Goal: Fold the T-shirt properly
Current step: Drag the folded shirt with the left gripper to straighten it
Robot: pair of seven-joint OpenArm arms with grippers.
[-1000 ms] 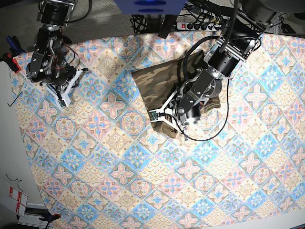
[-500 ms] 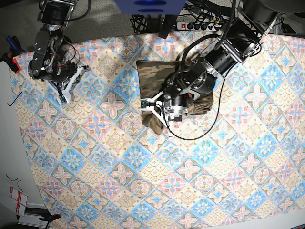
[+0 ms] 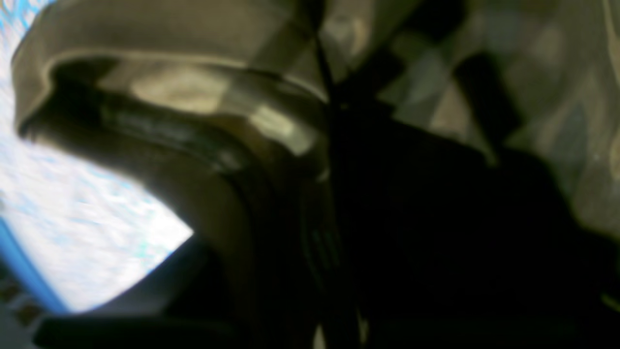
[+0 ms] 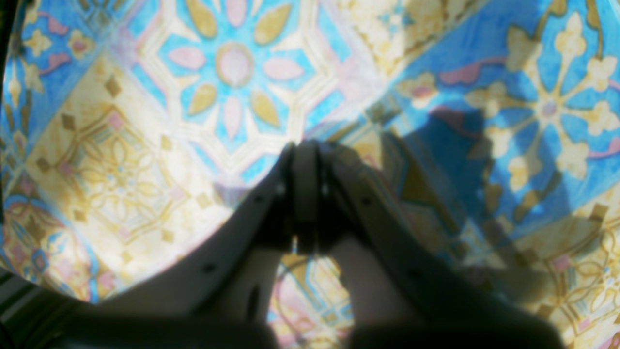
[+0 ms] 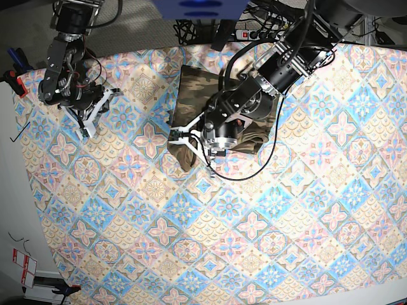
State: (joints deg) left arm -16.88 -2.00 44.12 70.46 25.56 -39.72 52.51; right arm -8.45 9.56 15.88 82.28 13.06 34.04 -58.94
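T-shirt (image 5: 197, 95) bunched under left claw (image 5: 189, 147), clamped on its edge; right claw (image 4: 305, 160) closed, empty.

The T-shirt (image 5: 191, 95) is showing an olive, brown and tan camouflage print, and in the left wrist view its cloth (image 3: 160, 29) is appearing as blurred tan and dark olive. The tablecloth (image 5: 267, 241) is displaying pastel diamond tiles in light blue, pink and cream, with yellow flower shapes and gold line work (image 4: 232, 63). The arms are looking black, with white fingers (image 5: 95, 117) on the right gripper (image 5: 89, 121).
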